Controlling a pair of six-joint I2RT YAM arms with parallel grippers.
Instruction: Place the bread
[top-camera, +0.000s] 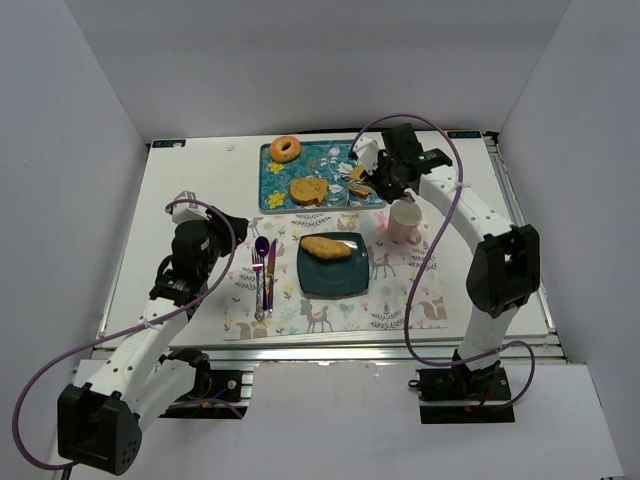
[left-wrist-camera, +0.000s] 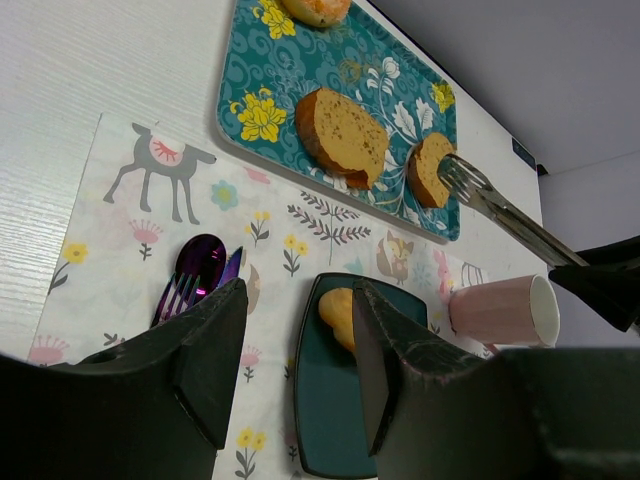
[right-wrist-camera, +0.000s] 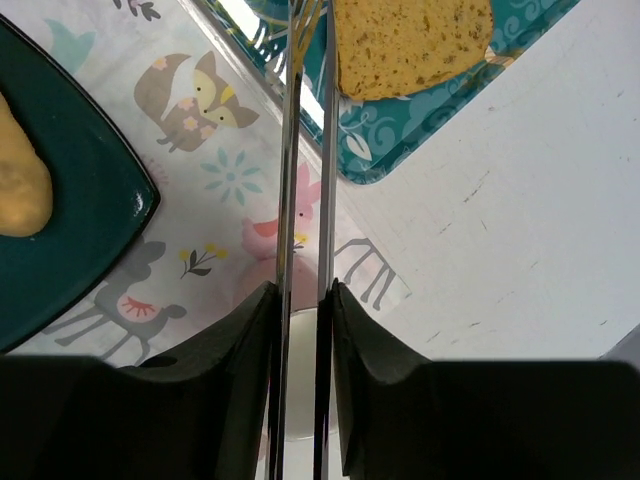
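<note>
Right pincer (right-wrist-camera: 300, 300) is clenched on a pair of metal tongs (right-wrist-camera: 293, 150), reaching out over the near right corner of the tray (top-camera: 330, 155). Left pincer (left-wrist-camera: 298, 300) is released, jaws wide apart, hovering over the placemat (top-camera: 240, 300) beside the cutlery (top-camera: 263, 270) and holding nothing

The bread (right-wrist-camera: 410, 45), a small brown slice, lies on the tray at its right end, near a larger slice (top-camera: 309, 190) and well apart from the plate (top-camera: 325, 285). The forked tong tips sit right at the slice's edge. In the right wrist view the two tong arms run close together just left of the slice, so the slice seems to be beside them, not between them

Judging by this, the step in hand is the pick-up: the bread is not yet caught. The next move likely calls for letting the tongs spread, shifting them sideways so one arm passes each side of the slice, then squeezing and lifting across to the plate, which already carries a pale pastry (top-camera: 326, 247). A pink mug (top-camera: 404, 218) stands close under that path and could be knocked

In the right wrist view, the slice's long axis runs crossways to the tongs, with its flat cut face toward the camera; its heading in the top view is too small to tell
</note>
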